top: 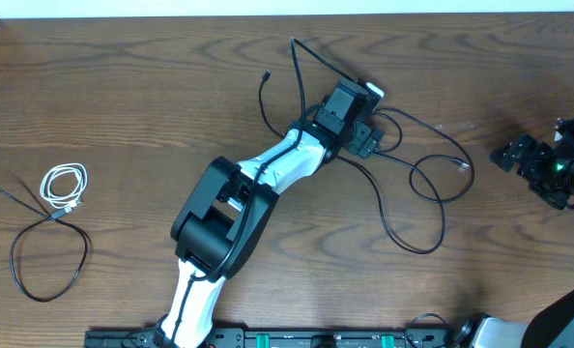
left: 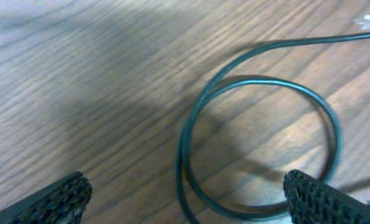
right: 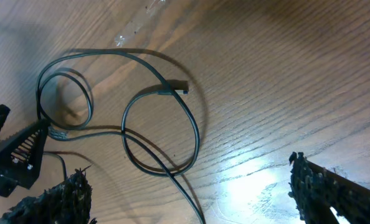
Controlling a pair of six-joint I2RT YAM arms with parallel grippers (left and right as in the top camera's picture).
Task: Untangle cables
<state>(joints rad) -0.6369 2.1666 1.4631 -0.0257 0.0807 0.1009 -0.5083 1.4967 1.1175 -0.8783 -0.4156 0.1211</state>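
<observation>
Black cables [left: 260, 79] lie looped on the bench [top: 123, 97] under the left hand [left: 185, 180] (spread wide, gripping nothing), the right hand [right: 186, 169] equally wide and empty.

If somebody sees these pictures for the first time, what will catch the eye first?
The white-and-black left arm stands out first, stretched diagonally to the middle of the table, with its open fingers above a looped black cable. Next comes the small white cord, coiled alone near the left edge of the overhead view.
</observation>
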